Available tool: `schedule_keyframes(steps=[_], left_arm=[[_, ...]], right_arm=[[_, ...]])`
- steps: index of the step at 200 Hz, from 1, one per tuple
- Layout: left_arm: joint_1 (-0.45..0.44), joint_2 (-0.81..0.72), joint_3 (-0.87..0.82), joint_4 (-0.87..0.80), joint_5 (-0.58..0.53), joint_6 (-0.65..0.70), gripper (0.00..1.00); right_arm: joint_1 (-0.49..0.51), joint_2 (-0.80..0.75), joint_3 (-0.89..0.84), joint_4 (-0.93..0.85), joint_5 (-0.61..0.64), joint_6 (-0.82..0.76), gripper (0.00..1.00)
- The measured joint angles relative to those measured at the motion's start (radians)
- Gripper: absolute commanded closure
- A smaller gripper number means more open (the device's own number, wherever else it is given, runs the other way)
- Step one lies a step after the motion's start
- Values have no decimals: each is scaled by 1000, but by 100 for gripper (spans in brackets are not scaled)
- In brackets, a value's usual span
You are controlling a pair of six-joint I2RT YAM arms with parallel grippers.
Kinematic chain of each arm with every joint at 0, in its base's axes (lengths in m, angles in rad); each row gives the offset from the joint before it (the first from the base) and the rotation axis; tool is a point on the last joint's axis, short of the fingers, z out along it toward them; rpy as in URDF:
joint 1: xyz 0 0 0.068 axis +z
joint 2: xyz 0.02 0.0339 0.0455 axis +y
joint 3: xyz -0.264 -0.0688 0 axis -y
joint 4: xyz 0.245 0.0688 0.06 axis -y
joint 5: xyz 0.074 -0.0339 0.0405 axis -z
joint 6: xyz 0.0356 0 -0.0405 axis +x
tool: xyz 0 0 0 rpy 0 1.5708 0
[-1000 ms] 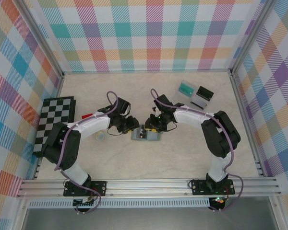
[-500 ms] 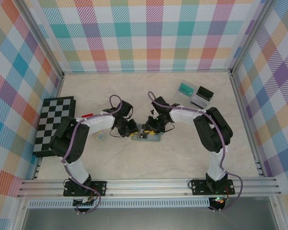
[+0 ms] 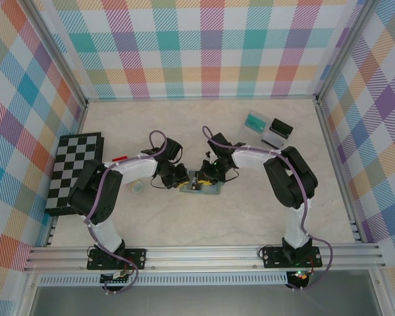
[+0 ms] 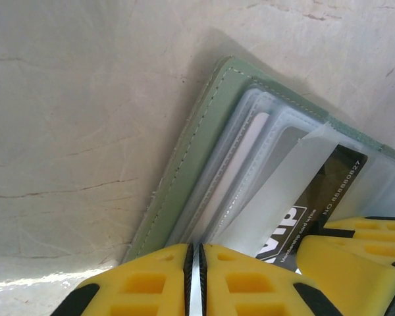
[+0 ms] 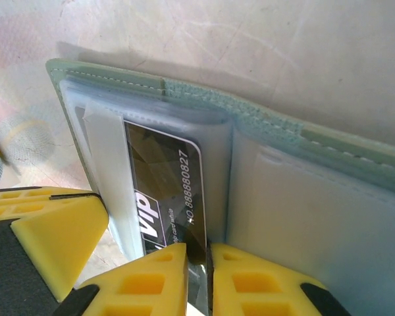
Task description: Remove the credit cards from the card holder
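Your holder (image 3: 210,189) lies open on the table (image 3: 263,217), about in the middle, between the two arms. Both grippers are down on it, right beside each other.

Right gripper (image 5: 199,257): fingers squeezed nearly together on the near edge of the dark card (image 5: 161,178) — the one with VIP and a number printed on it. The rest of that card lies flat on the holder's panel among the clear pockets.

Left gripper (image 4: 193,257): fingers closed to a sliver too, and the clear flap (image 4: 276,184) runs straight down into the slit — so it looks pinched there, lifted up off the dark card.

The chequered board (image 3: 76,168) sits at the left edge and the clear tray (image 3: 270,130) at the back right, both well apart from the holder.
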Motion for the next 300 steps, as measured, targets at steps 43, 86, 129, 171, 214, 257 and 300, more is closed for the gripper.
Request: schedule_keyframes(steps=[43, 86, 129, 171, 214, 257, 300], left_arm=[[0, 0, 0, -1, -12, -13, 85], [0, 0, 0, -1, -16, -14, 86], [0, 0, 0, -3, -17, -13, 87], [0, 0, 1, -5, -17, -9, 87], [0, 0, 36, -39, -24, 17, 92], [-2, 0, 59, -35, -17, 32, 97], [-6, 29, 74, -22, 4, 31, 100]], right_arm=[[0, 0, 1, -3, 5, -11, 91], [0, -9, 2, -19, 34, -26, 93], [1, -37, -7, -34, 69, -26, 94], [1, -47, -16, -35, 82, -27, 95], [1, -47, -16, -34, 80, -31, 94], [1, -41, -15, -34, 76, -45, 92], [1, -27, -13, -34, 69, -49, 87]])
